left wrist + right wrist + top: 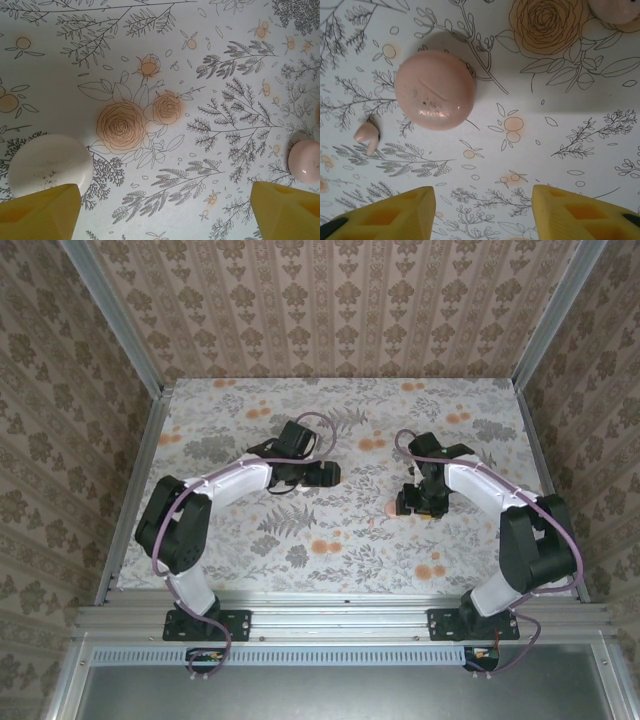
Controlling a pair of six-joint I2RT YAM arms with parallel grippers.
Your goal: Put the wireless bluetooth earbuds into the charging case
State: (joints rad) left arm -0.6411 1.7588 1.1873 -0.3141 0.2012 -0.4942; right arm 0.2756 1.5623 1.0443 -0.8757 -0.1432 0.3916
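My left gripper [322, 474] hangs over the middle of the flowered table [300, 570], reaching toward the right. It is open. Its two yellow fingers [40, 212] stand far apart at the bottom corners of my left wrist view, with nothing between them but bare table. Just above the left finger lies a white disc [50, 167], flat on the table and marked with faint dark specks. A printed rose [122, 127] fills the middle. At the right edge of that view sits a pale pink disc [304, 160], partly cut off, just above the other finger.

From above, a small pink spot [390, 508] shows on the table just left of my right gripper [418, 504]. I cannot tell which pink piece it is.

My right gripper is open too, its yellow fingers [390, 215] apart and holding nothing. In my right wrist view the earbud [367, 137] lies loose on the table at the left. It is a tiny pinkish-white piece with a short stem pointing down. It sits outside the case, near it but not touching. To its right rests the pink case [435, 90]. I see only its smooth domed top, with a faint crease and a few dark specks. At the top right corner another pale pink round piece [615, 10] is partly cut off by the edge.
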